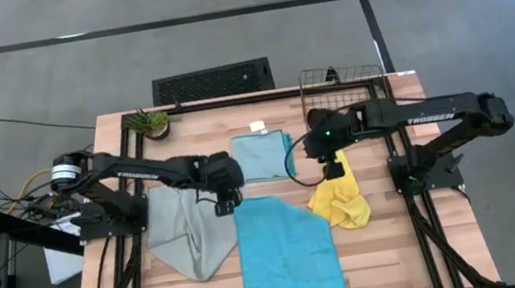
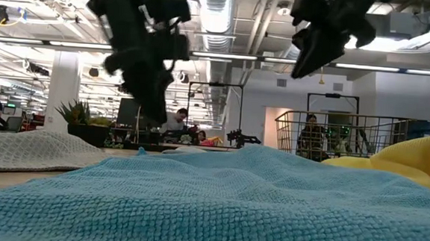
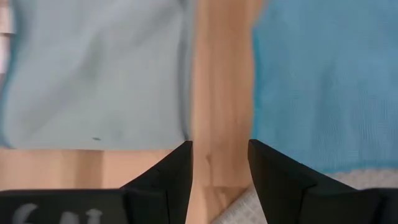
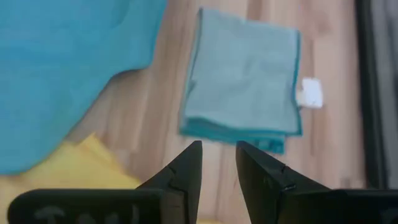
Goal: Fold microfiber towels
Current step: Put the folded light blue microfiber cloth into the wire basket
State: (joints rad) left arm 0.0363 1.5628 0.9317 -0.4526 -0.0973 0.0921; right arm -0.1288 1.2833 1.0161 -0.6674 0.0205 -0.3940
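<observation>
Four microfiber towels lie on the wooden table (image 1: 393, 246). The cyan-blue towel (image 1: 288, 256) is spread flat at the near middle. The grey-green towel (image 1: 184, 233) lies rumpled to its left. The pale blue towel (image 1: 262, 155) lies folded at the far middle, and the yellow towel (image 1: 340, 203) lies bunched at the right. My left gripper (image 1: 229, 207) hangs open above bare wood (image 3: 219, 93), between the pale blue and cyan-blue towels. My right gripper (image 1: 333, 167) hangs open above the yellow towel's far end (image 4: 81, 168), with nothing between its fingers (image 4: 217, 144).
A wire mesh basket (image 1: 340, 87) stands at the far right edge and a small potted plant (image 1: 148, 122) at the far left corner. A small white object (image 1: 258, 126) lies just beyond the pale blue towel. People and desks show in the room behind.
</observation>
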